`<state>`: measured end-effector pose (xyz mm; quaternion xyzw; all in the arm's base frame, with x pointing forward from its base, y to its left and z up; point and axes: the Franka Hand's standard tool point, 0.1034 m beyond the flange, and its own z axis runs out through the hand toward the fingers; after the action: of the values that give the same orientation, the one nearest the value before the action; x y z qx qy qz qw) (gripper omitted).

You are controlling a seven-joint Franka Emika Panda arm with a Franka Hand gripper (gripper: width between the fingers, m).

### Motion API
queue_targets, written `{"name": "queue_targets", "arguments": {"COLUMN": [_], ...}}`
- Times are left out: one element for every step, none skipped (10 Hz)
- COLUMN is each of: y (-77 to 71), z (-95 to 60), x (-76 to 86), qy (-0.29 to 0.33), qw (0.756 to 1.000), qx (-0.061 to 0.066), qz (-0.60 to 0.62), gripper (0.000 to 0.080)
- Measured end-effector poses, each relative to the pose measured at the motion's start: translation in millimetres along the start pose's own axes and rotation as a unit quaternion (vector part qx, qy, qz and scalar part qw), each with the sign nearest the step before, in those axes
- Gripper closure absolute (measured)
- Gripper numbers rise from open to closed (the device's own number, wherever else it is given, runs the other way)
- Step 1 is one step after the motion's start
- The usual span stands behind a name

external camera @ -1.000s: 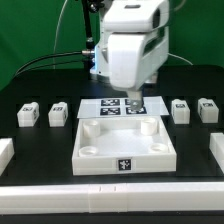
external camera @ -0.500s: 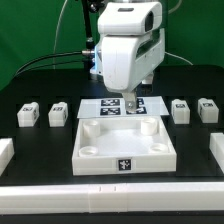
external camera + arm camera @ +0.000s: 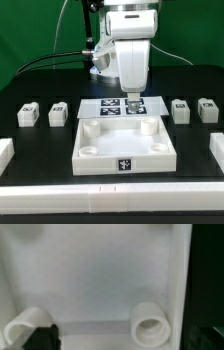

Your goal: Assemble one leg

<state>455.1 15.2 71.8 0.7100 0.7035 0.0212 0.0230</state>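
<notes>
So the hand [image 3: 131,101] hangs spread and empty over the white panel [image 3: 125,150], with the legs [image 3: 58,113] sitting on the counter [image 3: 40,90] well off to either side of it.

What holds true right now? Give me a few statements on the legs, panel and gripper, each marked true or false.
1. Four legs lie loose, two on each side of the panel. True.
2. The gripper holds a leg. False: its jaws stand apart with nothing between them.
3. One leg already stands in a socket of the panel. False: the sockets that show are empty, and all four legs lie off the panel.
4. In the exterior view, the marker board lies beyond the panel. True.
</notes>
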Motion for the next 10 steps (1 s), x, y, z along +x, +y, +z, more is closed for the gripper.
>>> {"name": "queue_targets", "arguments": {"y": [0.4,0.1,-0.1,-0.6,-2.7,-9.2,-19.6,-29.5,-34.9,-38.4], "z": [-0.1,0.2,0.5,0.7,1.1,2.7,6.2,11.4,16.2,21.7], "x": [-0.7,-0.8,-0.8,-0.6,0.0,-0.8,-4.6,-6.9,-7.8,-9.1], "qy": [-0.001,-0.001,-0.001,-0.002,-0.005,-0.005,-0.004,-0.004,-0.004,-0.003], "qw": [1.0,1.0,1.0,1.0,1.0,1.0,1.0,1.0,0.999,0.999], "qx": [0.001,0.001,0.002,0.004,0.01,0.013,0.017,0.026,0.033,0.039], "qz": [0.003,0.004,0.004,0.0,-0.01,-0.013,-0.011,-0.01,-0.01,-0.009], "gripper": [0.015,0.015,0.015,0.015,0.015,0.015,0.015,0.015,0.015,0.015]}}
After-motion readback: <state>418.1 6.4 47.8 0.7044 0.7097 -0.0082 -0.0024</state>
